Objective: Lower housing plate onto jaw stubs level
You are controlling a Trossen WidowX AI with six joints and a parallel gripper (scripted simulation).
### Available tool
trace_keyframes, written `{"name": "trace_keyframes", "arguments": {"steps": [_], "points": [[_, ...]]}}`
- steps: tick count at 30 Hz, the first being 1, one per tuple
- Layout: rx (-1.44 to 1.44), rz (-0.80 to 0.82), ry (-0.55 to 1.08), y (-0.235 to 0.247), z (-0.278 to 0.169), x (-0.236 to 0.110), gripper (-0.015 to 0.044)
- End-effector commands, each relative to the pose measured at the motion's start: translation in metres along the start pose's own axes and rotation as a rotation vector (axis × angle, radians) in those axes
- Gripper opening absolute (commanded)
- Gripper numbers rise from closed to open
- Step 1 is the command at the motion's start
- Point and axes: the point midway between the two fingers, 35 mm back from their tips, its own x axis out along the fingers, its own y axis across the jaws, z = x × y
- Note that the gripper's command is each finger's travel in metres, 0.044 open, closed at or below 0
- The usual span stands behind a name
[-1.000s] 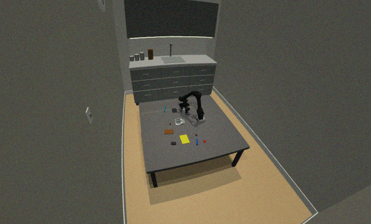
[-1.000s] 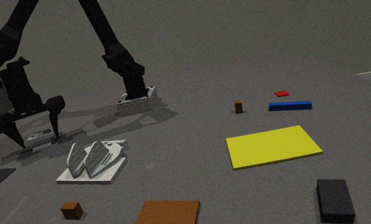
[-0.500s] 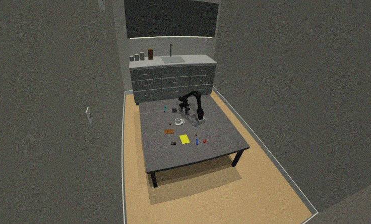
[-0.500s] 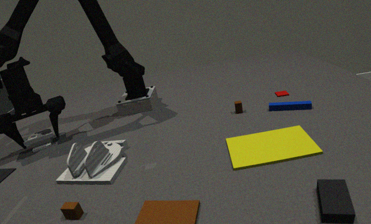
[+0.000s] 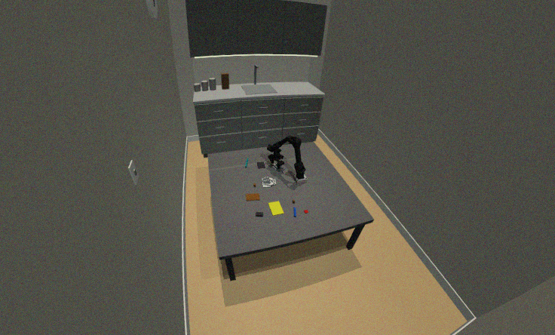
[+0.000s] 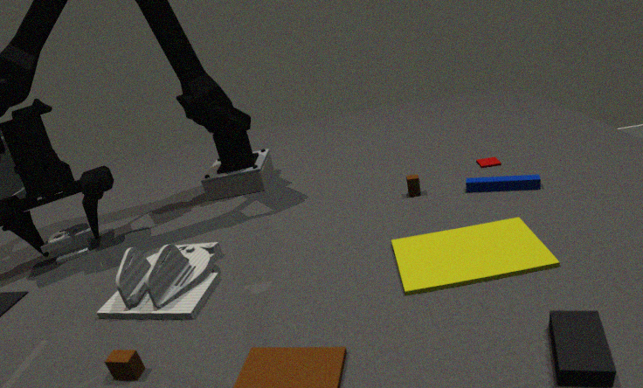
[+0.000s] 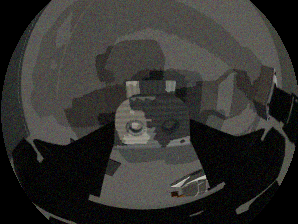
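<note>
Two widely parted jaws straddle the housing plate (image 5: pixel 275 166) (image 6: pixel 71 242) (image 7: pixel 152 134), apparently to grip its sides, with the jaw-bearing base (image 5: pixel 268 182) (image 6: pixel 201 293) (image 7: pixel 194 188) near that plate for assembly.

Your arm is matte black from shoulder to fingertips.
You see slim, straight links (image 6: pixel 172 43) between bulky, angular joint housings (image 6: pixel 213 103), a pale grey block base (image 6: pixel 237 187) with dark fasteners at its top corners, and an end effector (image 5: pixel 276 164) (image 6: pixel 71 246) (image 7: pixel 150 123) whose two black fingers taper from chunky knuckles to narrow tips.
</note>
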Motion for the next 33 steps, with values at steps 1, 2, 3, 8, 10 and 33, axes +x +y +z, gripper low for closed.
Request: {"name": "trace_keyframes", "arguments": {"steps": [1, 2, 3, 8, 10, 33], "points": [[0.000, 0.000, 0.000, 0.000, 0.000, 0.000, 0.0367], [0.000, 0.000, 0.000, 0.000, 0.000, 0.000, 0.0360], [0.000, 0.000, 0.000, 0.000, 0.000, 0.000, 0.0353], [0.000, 0.000, 0.000, 0.000, 0.000, 0.000, 0.0351], [0.000, 0.000, 0.000, 0.000, 0.000, 0.000, 0.0351], [0.001, 0.001, -0.004, 0.002, 0.000, -0.058, 0.0351]]}}
